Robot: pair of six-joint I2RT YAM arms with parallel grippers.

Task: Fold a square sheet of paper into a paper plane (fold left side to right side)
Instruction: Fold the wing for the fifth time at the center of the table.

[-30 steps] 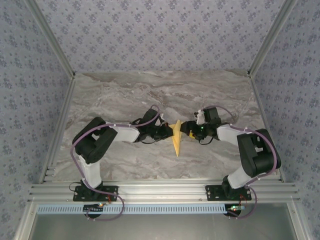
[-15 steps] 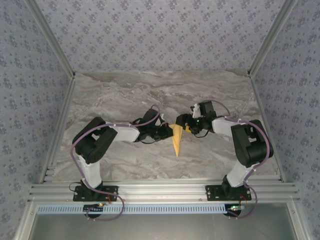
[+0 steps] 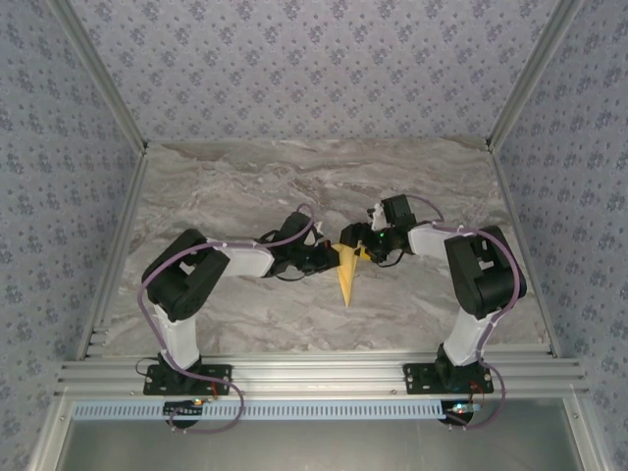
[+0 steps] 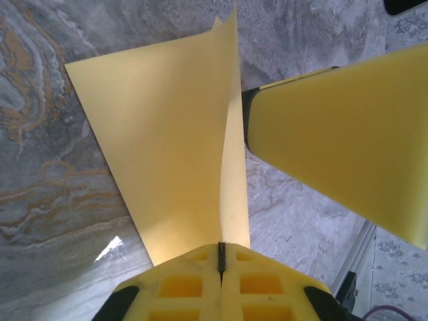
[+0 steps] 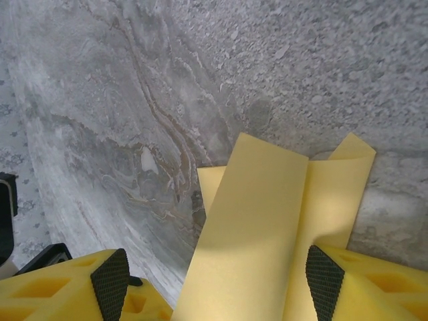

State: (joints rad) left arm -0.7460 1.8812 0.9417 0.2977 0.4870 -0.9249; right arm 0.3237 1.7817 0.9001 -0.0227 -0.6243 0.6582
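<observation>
The paper plane [image 3: 345, 273] lies between the two hands as a narrow yellow-orange dart. Its wide end is at their fingertips and its point trails back toward the arm bases.

The left hand [image 3: 328, 258] meets the plane from its own side and is pressed together. In the left wrist view a raised fold of the paper runs straight down into the seam between the shut fingers [image 4: 194, 284], so it is pinched there. Beyond those fingers the rest of the paper spreads out over the marbled worktop [image 3: 245, 186].

The right hand [image 3: 364, 251] comes in from the opposite side with its fingers spread. In the right wrist view the folded layers run forward from between the two black pads [image 5: 110, 284], one pad on each side.

From above, the hands cover the plane's wide end, and the fingers are too small to read. In the left wrist view one yellow finger of the right hand stands just beside the raised fold, but whether it touches the paper cannot be made out. The right wrist view cuts the paper off at the lower edge.

Both arms bend inward with their elbows out, and their forearms lie low over the worktop.
</observation>
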